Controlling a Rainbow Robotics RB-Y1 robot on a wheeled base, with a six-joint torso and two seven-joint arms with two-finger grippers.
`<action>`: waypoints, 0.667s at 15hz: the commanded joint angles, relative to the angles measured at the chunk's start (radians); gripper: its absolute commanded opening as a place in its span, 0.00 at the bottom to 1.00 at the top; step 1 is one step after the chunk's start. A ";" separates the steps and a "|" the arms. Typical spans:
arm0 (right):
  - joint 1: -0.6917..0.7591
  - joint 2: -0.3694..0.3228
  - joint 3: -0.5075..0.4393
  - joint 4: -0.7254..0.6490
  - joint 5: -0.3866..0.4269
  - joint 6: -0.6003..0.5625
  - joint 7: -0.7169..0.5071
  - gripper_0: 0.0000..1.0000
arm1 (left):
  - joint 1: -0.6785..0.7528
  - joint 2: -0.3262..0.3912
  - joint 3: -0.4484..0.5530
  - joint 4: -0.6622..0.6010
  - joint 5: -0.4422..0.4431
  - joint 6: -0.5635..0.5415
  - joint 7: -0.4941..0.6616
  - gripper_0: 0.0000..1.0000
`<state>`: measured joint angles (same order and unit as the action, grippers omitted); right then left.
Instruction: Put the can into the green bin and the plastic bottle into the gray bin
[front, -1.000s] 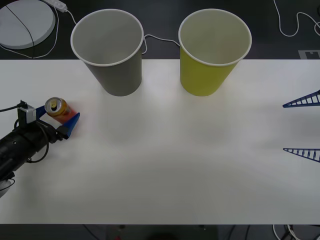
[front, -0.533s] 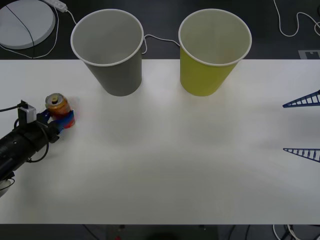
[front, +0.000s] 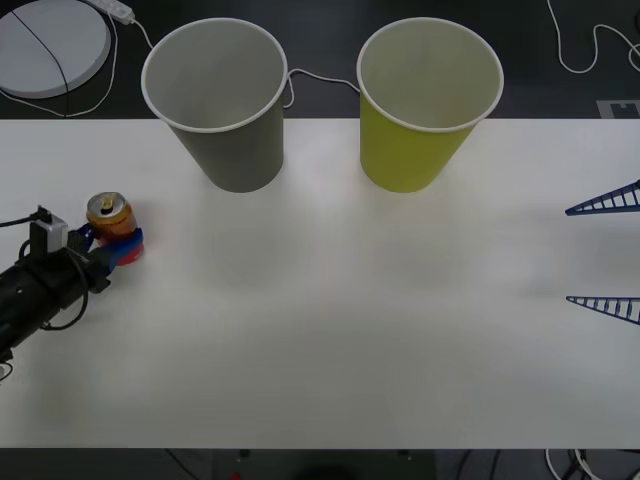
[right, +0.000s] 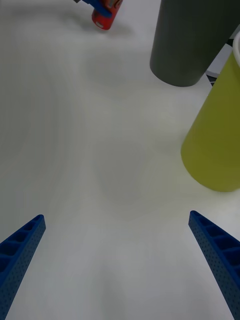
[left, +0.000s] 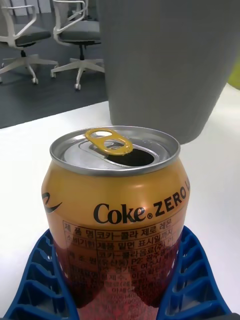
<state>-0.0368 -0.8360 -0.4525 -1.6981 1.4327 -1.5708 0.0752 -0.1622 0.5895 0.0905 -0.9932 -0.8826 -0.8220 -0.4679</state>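
The red-and-orange can (front: 110, 214) stands upright near the table's left edge, its open top and gold tab (left: 108, 140) facing up. My left gripper (front: 121, 244) is shut on its lower part, with a blue finger (left: 40, 280) pressed against each side. The gray bin (front: 215, 100) stands at the back, left of centre, just beyond the can. The green bin (front: 430, 100) stands to its right. My right gripper (front: 606, 255) hovers open at the table's right edge, and its wrist view shows the can (right: 104, 18) far off past both bins. The plastic bottle is out of view.
A round white disc (front: 50, 45) and white cables (front: 320, 78) lie on the dark floor behind the white table (front: 330, 320). Office chairs (left: 75, 35) stand in the room beyond the gray bin (left: 170, 60).
The left gripper's fingers closed around the can, which went from tilted to upright and shifted slightly left. The right arm has not moved.
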 joint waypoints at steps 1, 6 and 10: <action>0.000 0.000 0.000 0.000 0.000 0.000 0.000 1.00 | 0.053 0.046 0.000 -0.084 -0.050 -0.005 0.051 0.00; 0.000 0.000 0.000 0.000 0.000 0.000 0.000 1.00 | 0.128 0.184 0.000 -0.240 -0.177 -0.062 0.281 0.00; 0.000 0.000 0.000 0.000 0.000 0.000 0.000 1.00 | 0.132 0.302 0.000 -0.315 -0.260 -0.181 0.420 0.00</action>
<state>-0.0368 -0.8360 -0.4525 -1.6981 1.4328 -1.5708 0.0752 -0.0308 0.8695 0.0904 -1.2943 -1.1274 -0.9811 -0.0741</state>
